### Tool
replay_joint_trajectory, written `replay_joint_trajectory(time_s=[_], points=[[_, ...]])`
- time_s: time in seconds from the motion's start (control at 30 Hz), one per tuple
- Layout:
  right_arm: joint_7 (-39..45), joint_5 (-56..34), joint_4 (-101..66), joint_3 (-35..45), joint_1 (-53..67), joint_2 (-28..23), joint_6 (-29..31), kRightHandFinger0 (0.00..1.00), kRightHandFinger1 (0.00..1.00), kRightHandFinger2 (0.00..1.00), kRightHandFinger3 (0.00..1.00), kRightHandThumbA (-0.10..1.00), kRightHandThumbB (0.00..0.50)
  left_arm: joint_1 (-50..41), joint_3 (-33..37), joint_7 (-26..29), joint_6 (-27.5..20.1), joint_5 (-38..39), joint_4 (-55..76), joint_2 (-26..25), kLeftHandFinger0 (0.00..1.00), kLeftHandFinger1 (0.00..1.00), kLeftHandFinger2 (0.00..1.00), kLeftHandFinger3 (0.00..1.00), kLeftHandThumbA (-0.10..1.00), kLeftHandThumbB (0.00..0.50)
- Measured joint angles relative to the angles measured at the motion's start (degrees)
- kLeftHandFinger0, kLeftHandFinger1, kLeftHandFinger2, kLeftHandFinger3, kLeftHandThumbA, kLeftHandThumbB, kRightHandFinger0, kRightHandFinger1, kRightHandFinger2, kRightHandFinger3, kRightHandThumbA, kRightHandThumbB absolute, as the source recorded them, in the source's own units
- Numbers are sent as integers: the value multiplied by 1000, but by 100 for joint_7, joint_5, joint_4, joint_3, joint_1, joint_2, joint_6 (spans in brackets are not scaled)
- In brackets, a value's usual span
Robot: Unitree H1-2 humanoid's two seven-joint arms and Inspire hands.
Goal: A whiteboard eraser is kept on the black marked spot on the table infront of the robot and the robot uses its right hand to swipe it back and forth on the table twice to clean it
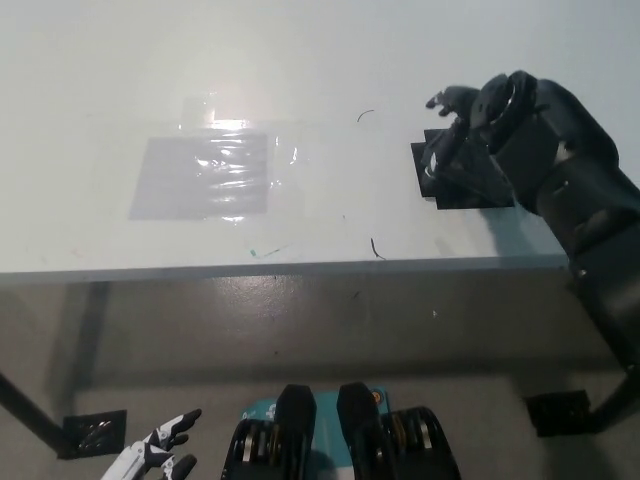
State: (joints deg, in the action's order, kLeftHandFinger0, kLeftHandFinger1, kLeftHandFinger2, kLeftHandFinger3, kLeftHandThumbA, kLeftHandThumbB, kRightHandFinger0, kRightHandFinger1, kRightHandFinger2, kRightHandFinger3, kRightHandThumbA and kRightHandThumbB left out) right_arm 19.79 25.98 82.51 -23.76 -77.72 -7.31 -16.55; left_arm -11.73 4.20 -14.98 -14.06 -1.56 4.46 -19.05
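A dark whiteboard eraser (462, 172) lies on the black marked spot (428, 184) at the right of the white table (300, 70). My black right hand (455, 130) hangs over the eraser's left end, fingers open, not yet touching it. The black forearm covers the eraser's right part and much of the spot. Low at the bottom left, below the table edge, my white left hand (160, 455) rests with its fingers apart, holding nothing.
A grey patch under shiny clear film (205, 176) is taped left of centre on the table. Small pen marks (376, 248) sit near the front edge (300, 268). Floor and table legs show below.
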Motion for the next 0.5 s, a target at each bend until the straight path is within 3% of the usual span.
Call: replay_joint_trajectory(time_s=[0.07,0.1,0.27,0.47,0.5], points=[[-3,25,34,-98,57,-23,-43,1000,1000,1000,1000,1000,229,-24,-1,0,-2,-5,1,-3,1000,1000,1000,1000,847,402],[-2,26,43,-118,79,-38,-44,1000,1000,1000,1000,1000,263,-32,-1,-1,-3,-6,4,-4,1000,1000,1000,1000,845,405],[-2,121,65,-382,173,-142,-52,1000,1000,1000,1000,1000,263,-90,-3,-2,-3,-11,11,-15,1000,1000,1000,1000,837,410],[-29,198,70,-562,254,-226,-54,1000,1000,1000,1000,1000,296,-95,-3,-4,-3,-12,18,-26,1000,1000,1000,1000,845,420],[-33,200,70,-567,268,-230,-52,1000,1000,1000,1000,1000,320,-96,-3,-4,-2,-12,18,-30,1000,1000,1000,1000,842,414]])
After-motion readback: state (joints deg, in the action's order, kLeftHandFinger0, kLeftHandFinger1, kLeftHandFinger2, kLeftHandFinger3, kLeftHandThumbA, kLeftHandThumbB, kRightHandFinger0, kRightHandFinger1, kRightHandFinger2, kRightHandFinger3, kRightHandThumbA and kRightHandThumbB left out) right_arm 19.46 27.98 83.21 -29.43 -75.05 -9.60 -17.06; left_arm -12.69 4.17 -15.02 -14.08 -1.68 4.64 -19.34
